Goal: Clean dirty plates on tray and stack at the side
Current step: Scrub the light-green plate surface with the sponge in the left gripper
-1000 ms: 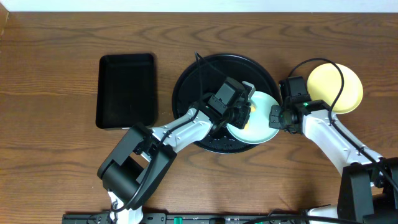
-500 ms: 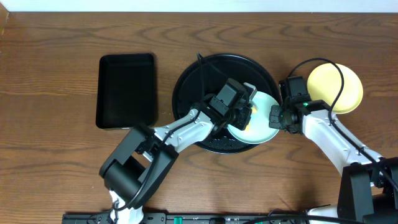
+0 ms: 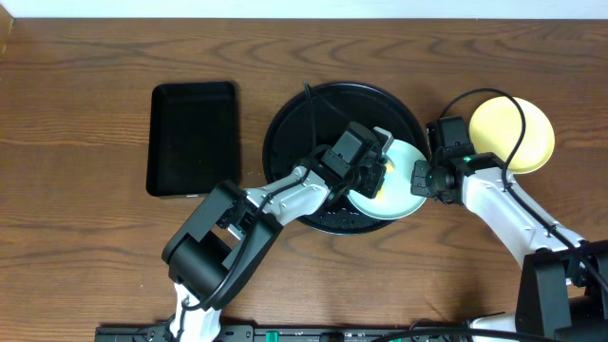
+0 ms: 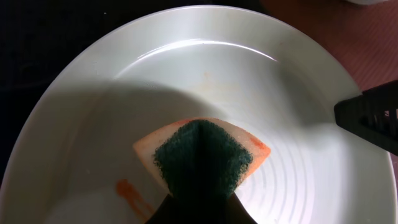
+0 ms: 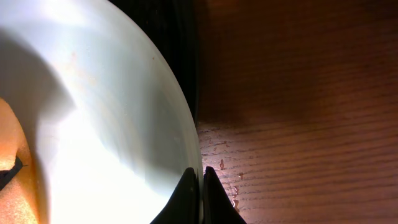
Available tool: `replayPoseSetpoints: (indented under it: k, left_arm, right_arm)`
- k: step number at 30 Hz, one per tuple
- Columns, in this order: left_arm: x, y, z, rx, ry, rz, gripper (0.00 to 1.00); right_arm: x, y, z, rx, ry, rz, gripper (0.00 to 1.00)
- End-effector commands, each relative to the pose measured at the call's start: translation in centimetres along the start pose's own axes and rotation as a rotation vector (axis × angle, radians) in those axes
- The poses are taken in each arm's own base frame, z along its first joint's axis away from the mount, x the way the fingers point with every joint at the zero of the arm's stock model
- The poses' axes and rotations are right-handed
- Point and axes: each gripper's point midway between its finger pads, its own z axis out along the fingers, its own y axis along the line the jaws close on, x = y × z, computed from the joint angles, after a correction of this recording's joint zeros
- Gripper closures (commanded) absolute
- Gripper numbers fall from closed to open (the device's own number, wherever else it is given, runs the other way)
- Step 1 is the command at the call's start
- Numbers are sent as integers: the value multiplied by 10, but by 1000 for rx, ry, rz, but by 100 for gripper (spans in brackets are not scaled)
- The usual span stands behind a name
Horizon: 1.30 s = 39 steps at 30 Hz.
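The left arm and right arm are wearing white shells between chunky black joints. Black cables are looping off them, and a green light is glowing on the right one. The left hand and right hand are looking black.

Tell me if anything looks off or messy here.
The plate sits off-centre, overhanging the tray's right rim, its edge pinched by the right gripper. An orange smear marks it beside the sponge in the left gripper.
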Motion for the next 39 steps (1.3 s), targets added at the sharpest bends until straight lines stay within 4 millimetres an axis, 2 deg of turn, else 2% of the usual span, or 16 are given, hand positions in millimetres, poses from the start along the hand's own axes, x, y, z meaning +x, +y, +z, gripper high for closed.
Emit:
replayPoseSetpoints:
  k: [1, 9, 18, 26, 39]
  left_arm:
    - [16, 15, 11, -61, 30, 29, 92]
    - [13, 23, 12, -97, 11, 57, 92]
    - [13, 31, 24, -97, -9, 66, 92]
    - [-3, 44, 19, -96, -58, 66, 92]
    - [-5, 45, 17, -60, -57, 118, 92]
  right_arm:
    - [5, -5, -1, 16, 10, -14, 99]
    - [5, -6, -1, 16, 11, -14, 99]
    - [5, -6, -1, 16, 11, -14, 99]
    - [4, -7, -1, 27, 5, -14, 99]
    - [3, -7, -1, 26, 1, -13, 99]
